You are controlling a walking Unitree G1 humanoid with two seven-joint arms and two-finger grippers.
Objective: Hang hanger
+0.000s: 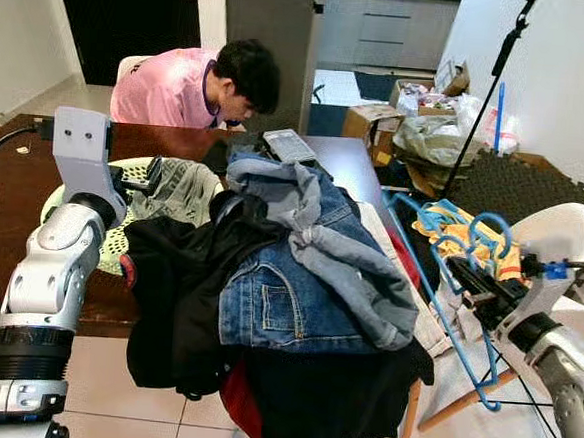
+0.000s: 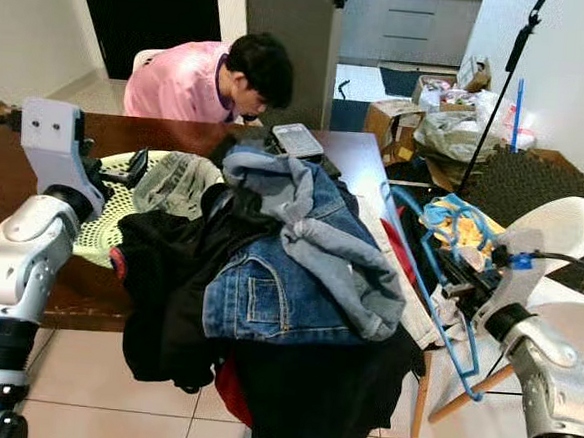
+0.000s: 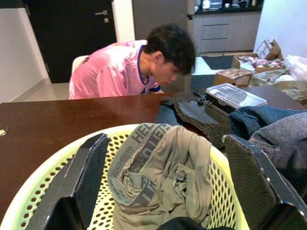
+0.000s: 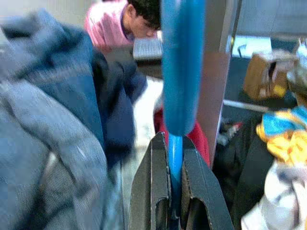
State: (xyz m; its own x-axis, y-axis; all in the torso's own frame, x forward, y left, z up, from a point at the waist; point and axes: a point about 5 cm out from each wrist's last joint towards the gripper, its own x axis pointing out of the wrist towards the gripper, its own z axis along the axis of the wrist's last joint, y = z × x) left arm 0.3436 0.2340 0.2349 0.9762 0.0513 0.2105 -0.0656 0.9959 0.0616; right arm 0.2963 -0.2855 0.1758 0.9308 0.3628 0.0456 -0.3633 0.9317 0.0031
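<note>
Holding a grey garment (image 3: 163,177), basket (image 3: 29,201) sits tabletop.

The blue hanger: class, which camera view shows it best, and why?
The right eye view: the blue hanger shows whole beside the clothes pile, clamped in the right end effector. The left eye view shows much the same. The right wrist view shows just a blurred bar between the fingers.

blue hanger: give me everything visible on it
The hanger is thin bright blue, plastic by the look, with long straight bars meeting at a lower corner. It hangs tilted beside the clothes pile, near a white chair. The right end effector is shut on one bar. Its hook can't be told apart from other blue loops nearby.
</note>
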